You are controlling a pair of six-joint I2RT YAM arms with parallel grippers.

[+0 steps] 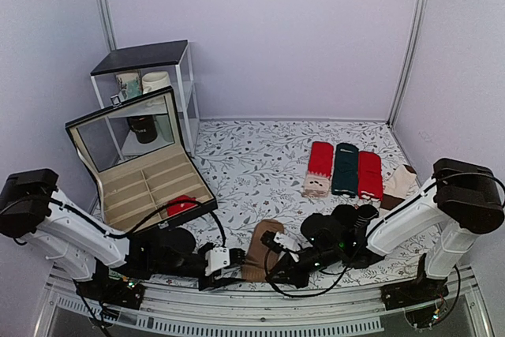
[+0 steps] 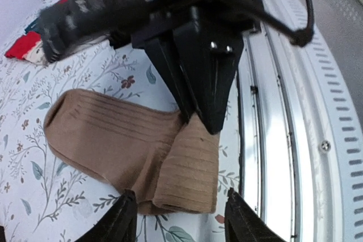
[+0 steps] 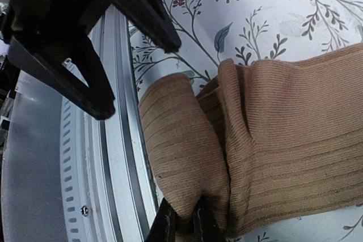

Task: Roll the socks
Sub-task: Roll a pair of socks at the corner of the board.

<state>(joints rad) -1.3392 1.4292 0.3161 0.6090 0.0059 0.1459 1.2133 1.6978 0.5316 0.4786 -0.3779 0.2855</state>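
**Item:** socks (image 1: 259, 246), brown ribbed pair, one strip.

**Location:** on the near edge of the table (image 1: 252, 147), on leaf-printed cloth, between the two arms. The near end is doubled over into a short flap. The rest lies flat.

**Orientation:** the long axis runs from the near edge toward the far wall, with the far end leaning slightly right in the top view. The folded end is nearest the arms' bases and the rounded end is farthest.

**Margins:**
- The metal rail (image 1: 260, 305) is just beside the folded end, on the near side.
- At far left stands a box (image 1: 150, 183) with its lid raised. A red roll (image 1: 183, 204) sits in its near right corner, near the brown strip but apart from it.
- At far right is a row of flat socks (image 1: 345, 170), red, dark green and red. They are well apart from the brown pair, with a stretch of printed cloth between.
- A shelf (image 1: 146, 57) holding mugs (image 1: 155, 80) stands in the back left corner.
- Walls close the far side and both flanks.

**Left arm** (image 1: 79, 238): lies low along the near edge and reaches rightward.

**Left gripper** (image 2: 180, 199): the jaws stand apart, one finger on each side of the folded end. Whether they touch the knit cannot be told.

**Right arm** (image 1: 410, 211): slopes down and leftward from its base, with the wrist low over the cloth.

**Right gripper** (image 3: 182, 222): the jaws are closed, pinching the brown knit at the fold, with fabric bunched at the fingertips.

**Relation:** the two grippers face each other across the near end of the strip, close together.
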